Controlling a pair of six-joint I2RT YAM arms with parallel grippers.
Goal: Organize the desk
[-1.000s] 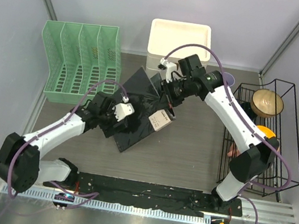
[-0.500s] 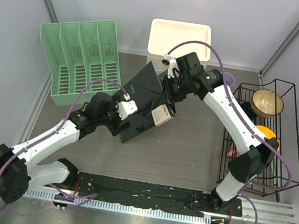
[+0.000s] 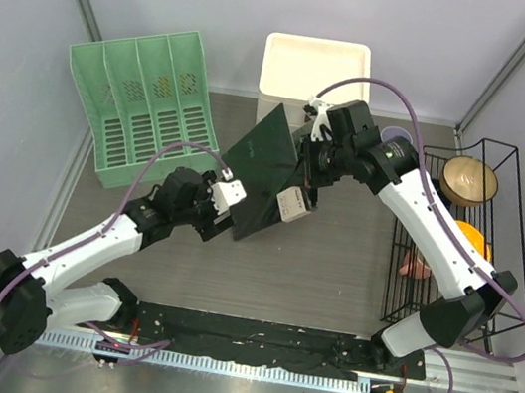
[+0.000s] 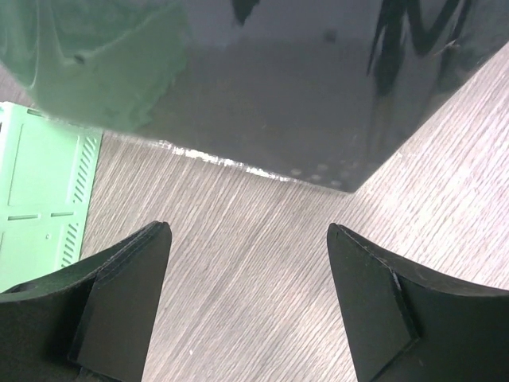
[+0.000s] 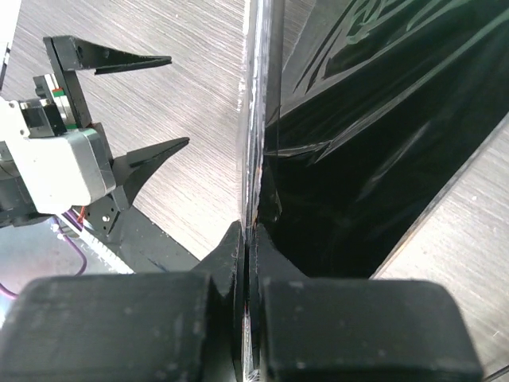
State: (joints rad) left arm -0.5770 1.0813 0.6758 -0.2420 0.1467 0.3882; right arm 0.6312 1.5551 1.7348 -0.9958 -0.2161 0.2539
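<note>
A black notebook [image 3: 265, 169] stands tilted on edge over the middle of the desk [image 3: 341, 270]. My right gripper [image 3: 306, 167] is shut on its upper right edge; in the right wrist view the fingers [image 5: 232, 255] pinch the thin cover [image 5: 358, 167]. My left gripper [image 3: 236, 210] is open just left of the notebook's lower edge and holds nothing. In the left wrist view bare desk [image 4: 246, 294] lies between the open gripper's [image 4: 246, 231] jaws, with the notebook [image 4: 318, 87] just ahead. A pale tag [image 3: 292, 203] shows by the notebook's right side.
A green file organizer [image 3: 147, 102] stands at the back left, and a white bin [image 3: 316, 69] sits at the back centre. At the right is a black wire rack [image 3: 514, 249] with a wooden bowl [image 3: 470, 179] and an orange item [image 3: 466, 234]. A purple cup [image 3: 399, 137] sits behind the right arm.
The right gripper has raised the notebook steeper and carried it a little right. The left gripper has followed to the right, staying open. The green organizer has turned slightly counterclockwise.
</note>
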